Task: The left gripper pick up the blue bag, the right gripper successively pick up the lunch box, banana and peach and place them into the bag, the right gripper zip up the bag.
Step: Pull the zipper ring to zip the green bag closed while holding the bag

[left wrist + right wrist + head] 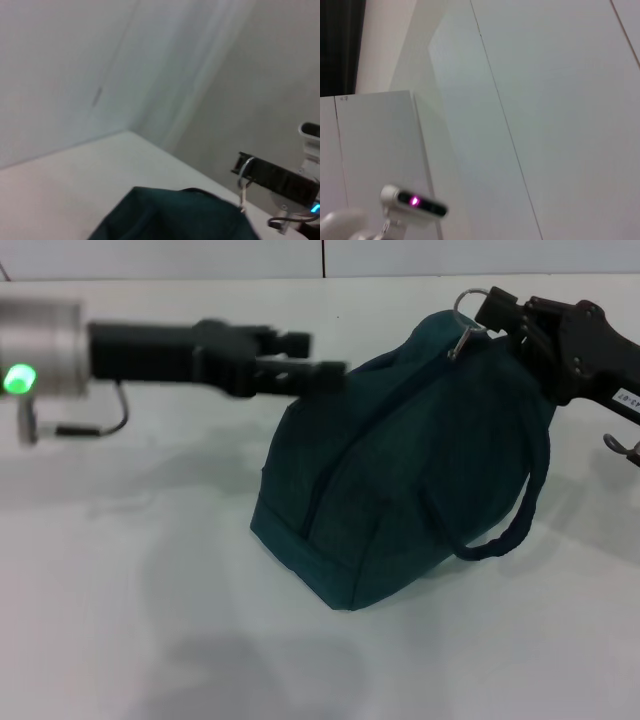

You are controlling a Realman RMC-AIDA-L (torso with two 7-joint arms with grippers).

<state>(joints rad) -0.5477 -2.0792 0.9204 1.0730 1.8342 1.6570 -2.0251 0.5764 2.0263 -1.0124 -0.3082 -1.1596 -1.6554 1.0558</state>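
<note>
We are looking at a white table that is running back to a pale wall; in the left wrist view the wall is meeting the table edge at a corner, and the right wrist view is showing only pale wall panels and a small white device with a pink light.

The blue bag is standing on the table right of centre, leaning a little, with its zip appearing closed along the top seam and one loop handle hanging down its right side.

The left end effector is reaching in from the left, its fingers lying against the bag's upper left edge; they are open, not clenched on the fabric. The right end effector is sitting at the bag's top right corner, clamped on the ring zipper pull.

The left wrist view is giving us the bag's top from the left, with the ring pull hanging from the right end effector's black fingers.
</note>
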